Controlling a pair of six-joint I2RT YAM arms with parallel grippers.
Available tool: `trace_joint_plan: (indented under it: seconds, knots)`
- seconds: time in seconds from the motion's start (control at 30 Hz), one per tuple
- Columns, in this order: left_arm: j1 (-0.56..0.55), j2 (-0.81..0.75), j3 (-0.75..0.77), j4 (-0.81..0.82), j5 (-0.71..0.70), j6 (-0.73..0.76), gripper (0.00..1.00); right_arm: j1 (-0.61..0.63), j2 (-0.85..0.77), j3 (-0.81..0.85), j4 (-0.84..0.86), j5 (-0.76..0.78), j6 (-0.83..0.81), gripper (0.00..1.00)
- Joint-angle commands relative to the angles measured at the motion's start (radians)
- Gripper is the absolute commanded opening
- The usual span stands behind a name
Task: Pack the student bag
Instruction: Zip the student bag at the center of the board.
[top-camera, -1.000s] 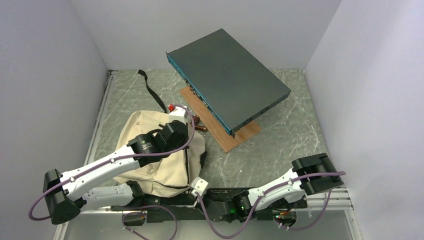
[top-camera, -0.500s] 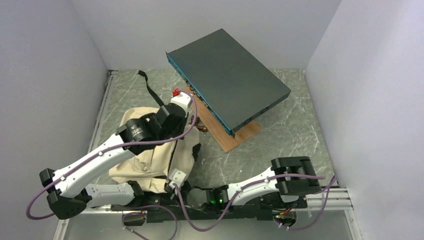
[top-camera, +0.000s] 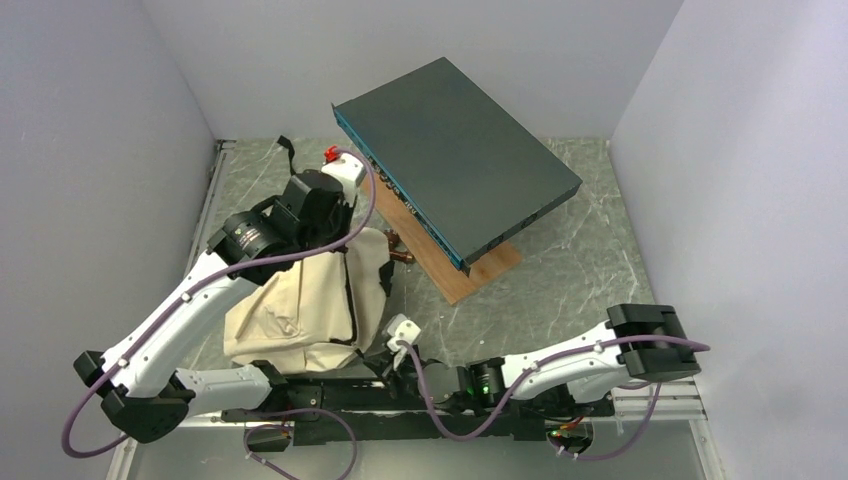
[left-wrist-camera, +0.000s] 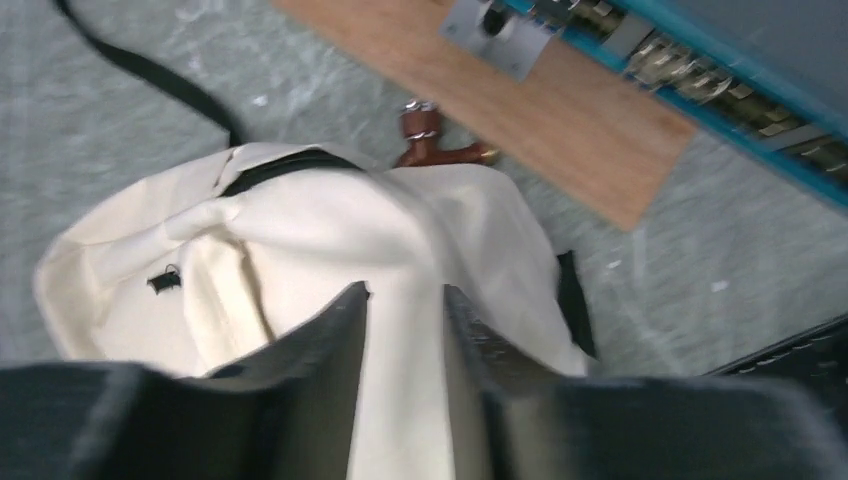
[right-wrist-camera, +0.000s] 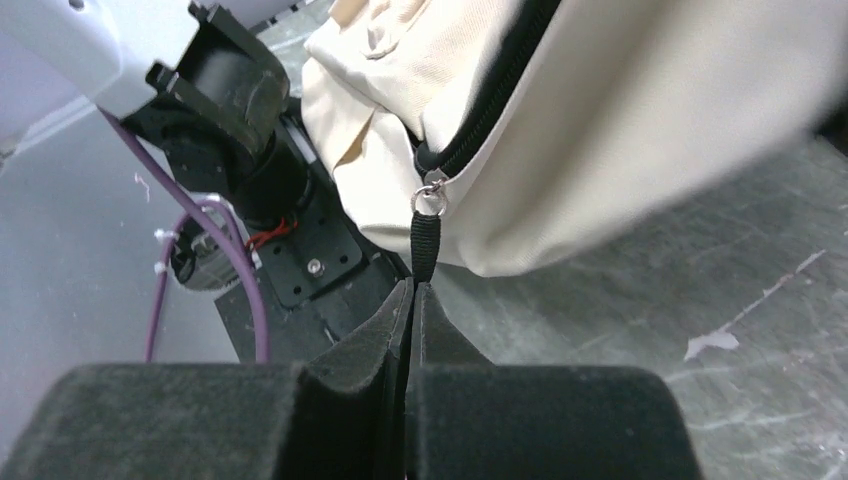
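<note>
The student bag (top-camera: 295, 305) is a cream canvas backpack lying at the near left of the table, with a black zipper running along its side. My left gripper (left-wrist-camera: 404, 295) hovers over the bag's upper cloth (left-wrist-camera: 330, 230) with its jaws apart and nothing clamped between them. My right gripper (right-wrist-camera: 412, 285) is shut on the black zipper pull strap (right-wrist-camera: 425, 245), which hangs from the slider ring at the bag's near corner (right-wrist-camera: 600, 120). In the top view the right gripper (top-camera: 392, 340) sits at the bag's near right edge.
A big dark grey flat box (top-camera: 455, 155) leans tilted on a wooden board (top-camera: 470, 270) behind and right of the bag. A brown object (left-wrist-camera: 425, 140) pokes out at the bag's far edge. A black strap (top-camera: 300, 180) trails toward the back left. Walls enclose the table.
My left gripper has opened, letting go of the bag cloth, and has lifted toward the back. The right gripper shifted along the bag's near edge with the zipper pull. The bag bunched leftward.
</note>
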Motion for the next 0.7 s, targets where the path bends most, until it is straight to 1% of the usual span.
trace_joint_plan:
  seconds: [0.0,0.03,0.13,0.23,0.3,0.4,0.47,0.57,0.67]
  knots:
    - [0.024,-0.108,-0.112,0.212,0.182,-0.08,0.51,0.008,-0.011,-0.007,-0.129,-0.035,-0.005,0.0]
    - [0.025,-0.125,-0.144,0.215,0.202,-0.111,0.55,0.008,-0.001,0.001,-0.128,-0.04,-0.01,0.0]
    - [0.024,-0.185,-0.258,0.242,0.28,-0.193,0.6,0.008,0.022,0.02,-0.12,-0.049,-0.02,0.0]
    - [0.014,-0.237,-0.389,0.3,0.374,-0.244,0.61,0.008,0.021,0.009,-0.108,-0.047,-0.001,0.0]
    - [-0.025,-0.241,-0.46,0.322,0.393,-0.262,0.61,0.008,0.01,-0.021,-0.094,-0.04,0.028,0.0]
    - [-0.125,-0.207,-0.523,0.341,0.369,-0.262,0.61,0.011,-0.013,-0.072,-0.074,-0.035,0.076,0.0]
    - [-0.179,-0.175,-0.553,0.392,0.357,-0.266,0.62,0.017,-0.019,-0.092,-0.076,-0.031,0.101,0.0]
    - [-0.242,-0.114,-0.576,0.439,0.312,-0.26,0.62,0.027,-0.022,-0.1,-0.088,-0.028,0.123,0.0]
    - [-0.29,-0.043,-0.582,0.452,0.274,-0.263,0.6,0.035,-0.024,-0.107,-0.092,-0.027,0.144,0.0]
